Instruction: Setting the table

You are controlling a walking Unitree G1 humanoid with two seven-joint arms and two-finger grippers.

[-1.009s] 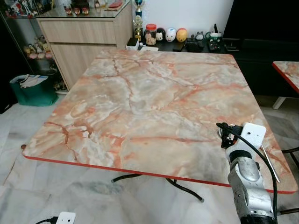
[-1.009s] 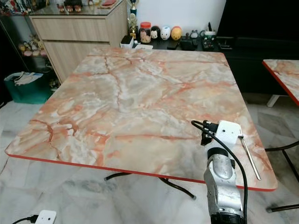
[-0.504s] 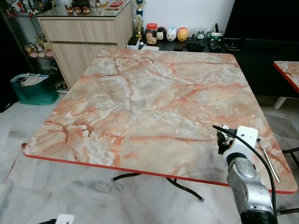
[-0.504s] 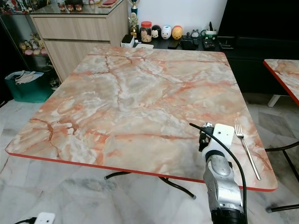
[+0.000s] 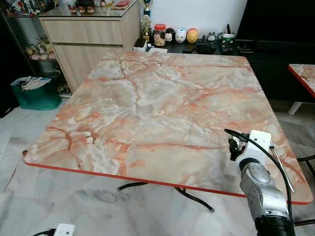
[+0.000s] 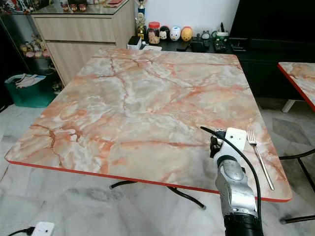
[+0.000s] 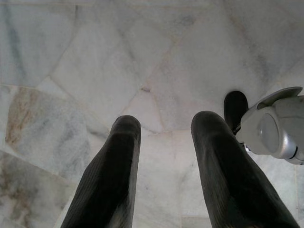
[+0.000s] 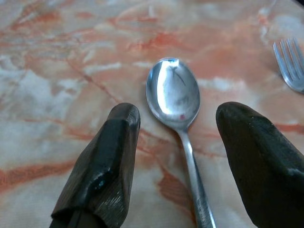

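Spoon (image 8: pixel 174 95) front and centre in the right wrist view, lying flat on the marble-patterned counter (image 5: pixel 147 108), bowl facing up and shiny, handle running back between the two black fingers (image 8: pixel 102 161) of the right tool (image 8: pixel 178 166). Those fingers are spread wide apart, one on either side of the handle, and neither one is touching the metal. Nothing gripped there.

Fork (image 6: pixel 260 158) lies just beside it, tines pointing toward the far side of the counter, handle running back to the near red edge. In the right wrist view the fork's tines (image 8: pixel 289 64) peek in at the corner, close to the spoon's bowl but apart from it. Both pieces sit near the counter's near right corner.

From the head views, the silver right arm (image 6: pixel 235 189) reaches up over the near edge, its white wrist block (image 5: pixel 260 142) and black cable sitting above that same corner, hiding the spoon from up here.

Down low, the left tool (image 7: pixel 164 142) hangs over pale marble floor tiles (image 7: pixel 95 61), its two dark fingers parted with open floor showing between them, holding nothing. A silver-grey part of the robot (image 7: pixel 273 128) sits just off to one side.

Beyond the counter stand a wooden cabinet (image 5: pixel 88 37), a low dark shelf with small round figurines (image 5: pixel 179 35) and a red-lidded jar (image 5: pixel 158 34), and a green bin (image 5: pixel 34 93) on the floor.
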